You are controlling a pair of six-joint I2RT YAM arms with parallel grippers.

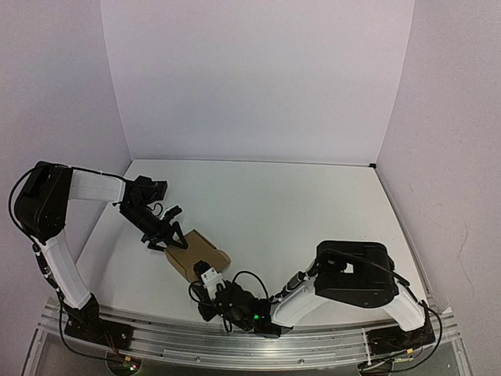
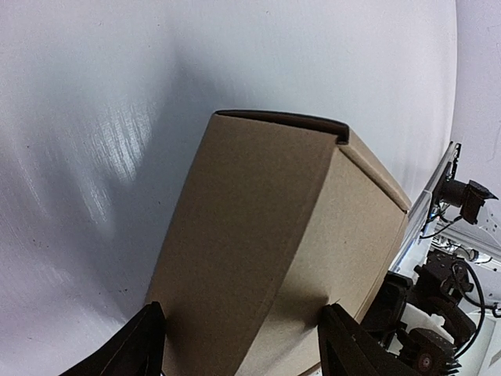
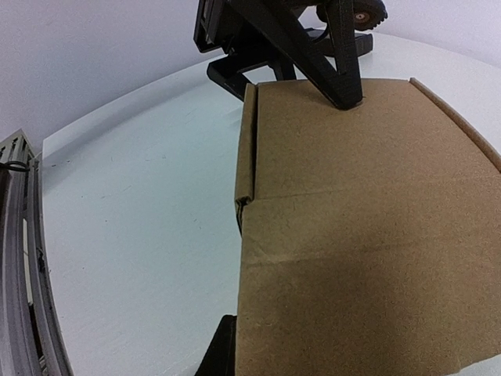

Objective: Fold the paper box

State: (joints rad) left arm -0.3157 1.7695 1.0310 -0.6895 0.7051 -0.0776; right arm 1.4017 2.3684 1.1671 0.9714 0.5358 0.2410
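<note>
Jaws astride paper box (image 2: 266, 235), white table (image 2: 94, 117)

The table (image 1: 297, 211) is a smooth white slab with a faint sheen, its far edge and both side edges meeting plain white walls, while a ribbed metal rail (image 1: 329, 348) runs along its near edge. One thing lies on it, a brown paper box (image 1: 200, 254), folded squarish, close to the near edge and left of the middle.

Paper box (image 2: 266, 251) sits inside left end effector (image 2: 239, 321) — jaws seemingly touching.
</note>
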